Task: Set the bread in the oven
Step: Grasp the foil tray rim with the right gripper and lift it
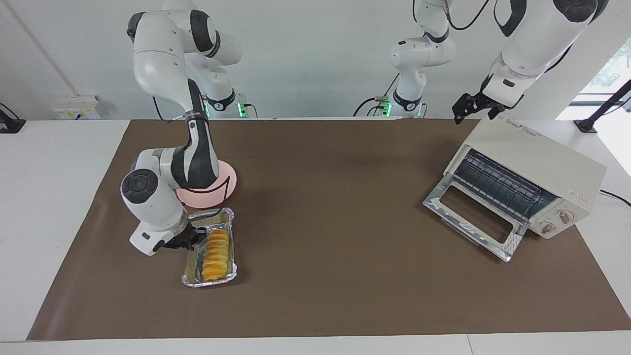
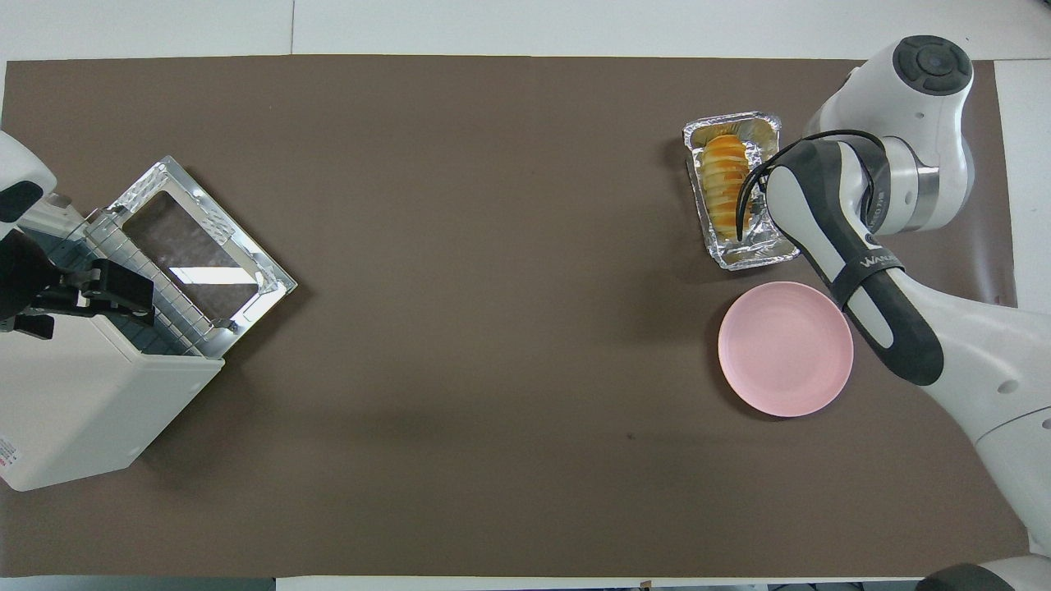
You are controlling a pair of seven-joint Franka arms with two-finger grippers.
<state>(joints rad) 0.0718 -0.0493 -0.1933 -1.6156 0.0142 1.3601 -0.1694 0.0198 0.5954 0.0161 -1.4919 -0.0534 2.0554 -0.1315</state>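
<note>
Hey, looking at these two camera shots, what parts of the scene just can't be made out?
- Right hand at the foil tray: overhead, its own arm covers it; facing, what it pinches is too small to tell.
- Pink plate: facing view, the right arm hides most of it.
- Oven interior: both views show only the rack's front.
- Oven knobs: hidden overhead.
- Left hand over the oven: waiting; overhead its arm is cut off by the edge.

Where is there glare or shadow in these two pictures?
Overhead view: a white glare patch on the oven door's glass, and soft shadow beside the oven. Facing view: no glare on that door; a bright window washes out the top corner above the oven, and the tray casts a thin shadow.
</note>
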